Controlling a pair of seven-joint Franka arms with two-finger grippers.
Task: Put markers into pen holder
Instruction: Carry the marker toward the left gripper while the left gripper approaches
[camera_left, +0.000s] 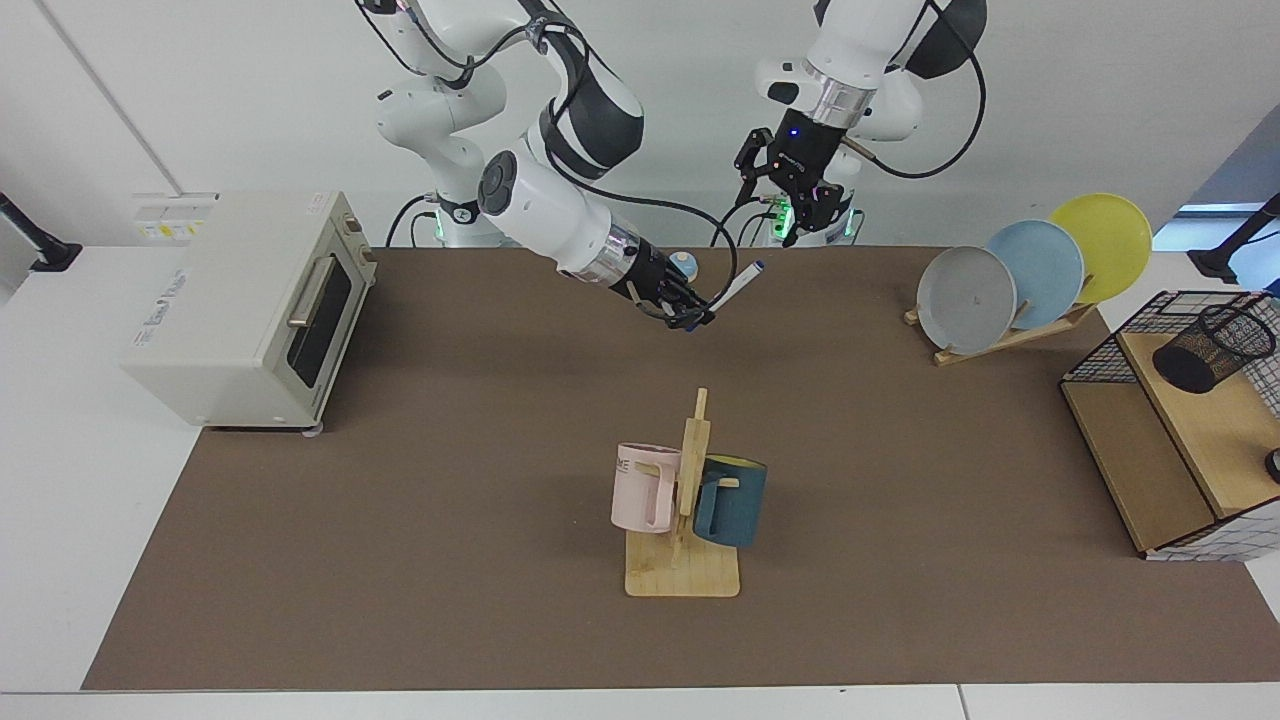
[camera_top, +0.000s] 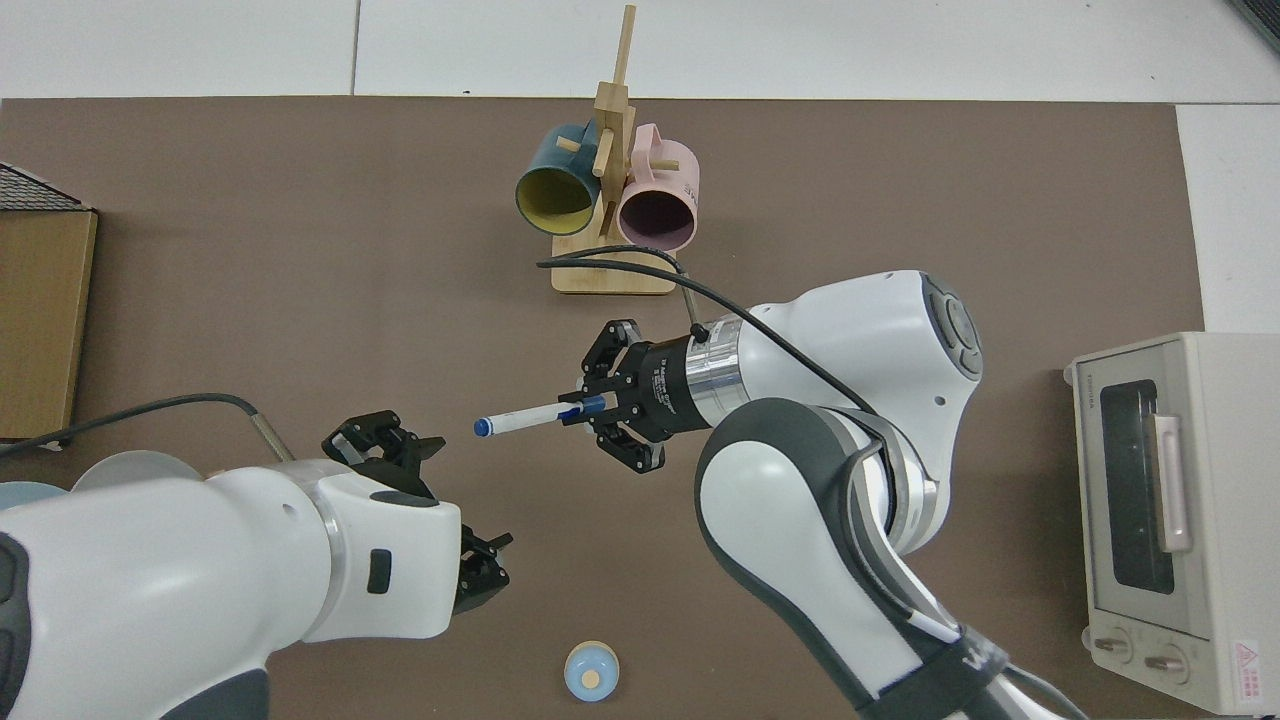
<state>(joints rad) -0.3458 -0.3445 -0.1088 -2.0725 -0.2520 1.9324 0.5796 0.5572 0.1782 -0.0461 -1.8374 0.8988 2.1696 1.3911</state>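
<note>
Marker (camera_left: 738, 282) gripped in your right claw (camera_left: 692, 316) above table (camera_left: 400, 500); left claw (camera_left: 797, 196) open, raised nearby.

Two Franka arms, white shells with dark grey joint bands.
Each wrist ends in a bright metal ring, then a black collar and a black skeletal two-finger gripper: right gripper (camera_left: 697, 316), left gripper (camera_left: 785, 195). A black cable loops off each wrist. Blue LED on the left wrist collar, white lettering on the right one. Green lights at both bases, top centre of frame.
</note>
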